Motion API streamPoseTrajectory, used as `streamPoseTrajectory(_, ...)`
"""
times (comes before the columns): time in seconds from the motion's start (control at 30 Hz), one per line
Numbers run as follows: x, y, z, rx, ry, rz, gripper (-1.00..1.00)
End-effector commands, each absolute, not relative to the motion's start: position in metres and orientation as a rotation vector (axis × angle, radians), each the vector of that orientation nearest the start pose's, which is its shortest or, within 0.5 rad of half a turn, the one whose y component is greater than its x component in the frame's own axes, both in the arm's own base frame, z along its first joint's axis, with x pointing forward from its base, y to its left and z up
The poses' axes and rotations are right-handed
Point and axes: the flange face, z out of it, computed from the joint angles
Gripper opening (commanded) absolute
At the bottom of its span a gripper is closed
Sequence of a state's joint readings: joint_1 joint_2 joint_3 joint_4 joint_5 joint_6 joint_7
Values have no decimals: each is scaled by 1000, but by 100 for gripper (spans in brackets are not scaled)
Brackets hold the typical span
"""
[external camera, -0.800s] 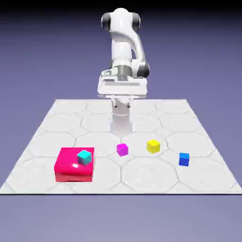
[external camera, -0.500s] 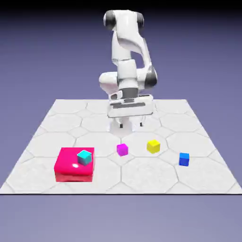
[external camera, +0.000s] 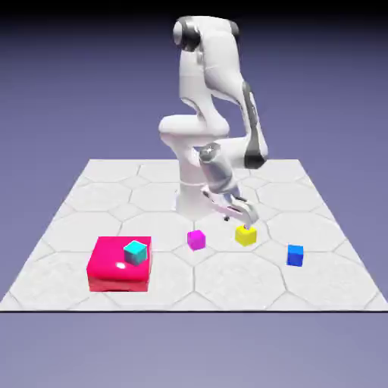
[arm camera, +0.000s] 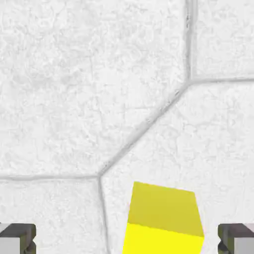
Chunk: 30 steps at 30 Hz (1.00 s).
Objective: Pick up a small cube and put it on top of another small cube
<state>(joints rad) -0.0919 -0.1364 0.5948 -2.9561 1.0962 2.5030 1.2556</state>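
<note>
The arm has swung down and forward from its high, folded pose over the far side of the counter (external camera: pixel 83 198); the pincer (external camera: pixel 239 220) now hangs just above the yellow cube (external camera: pixel 245 235), tilted toward it, so the approach looks all but done and the grasp itself not yet made; in the hand view the yellow cube (arm camera: pixel 164 221) sits low in the frame between the two grey fingertips (arm camera: pixel 18 237), nearer the one on that view's right, with bare tile on either side of it, so the pincer stands wide open and holds nothing; I judge it needs a small shift to centre the cube before it closes. The yellow cube rests on the white hexagon tiles, around the middle of the counter and a little to the exterior view's right; the magenta cube (external camera: pixel 196 239) lies near it on the exterior view's left, apart from it, and the blue cube (external camera: pixel 295 255) lies further off on the exterior view's right and closer to the front edge; either could serve as the base for stacking. A big red block (external camera: pixel 119 262) with a small cyan cube (external camera: pixel 136 251) on top stands well apart at the exterior view's left, near the front edge; around the yellow cube there is open tile, so the fingers have room to come down without nudging a neighbour.
</note>
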Motion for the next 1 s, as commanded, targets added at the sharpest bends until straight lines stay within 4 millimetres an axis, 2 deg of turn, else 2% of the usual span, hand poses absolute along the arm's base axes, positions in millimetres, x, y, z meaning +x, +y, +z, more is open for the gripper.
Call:
streamPoseTrajectory(0.0,251,122,180,-1871,2334,764,0)
streamPoseTrajectory(0.03,251,122,180,-1871,2334,764,0)
streamPoseTrajectory(0.2,249,133,150,-1864,2316,771,0)
streamPoseTrajectory(0.4,238,142,116,-1871,2334,764,0)
streamPoseTrajectory(0.43,238,142,116,-1871,2334,764,-100)
streamPoseTrajectory(0.47,238,142,116,-1871,2334,764,-100)
streamPoseTrajectory(0.63,249,134,148,-1863,2316,771,-100)
streamPoseTrajectory(0.8,251,123,177,-1870,2331,765,-100)
streamPoseTrajectory(0.87,251,122,180,-1871,2334,764,-100)
streamPoseTrajectory(0.97,280,155,185,-1939,2319,780,-100)
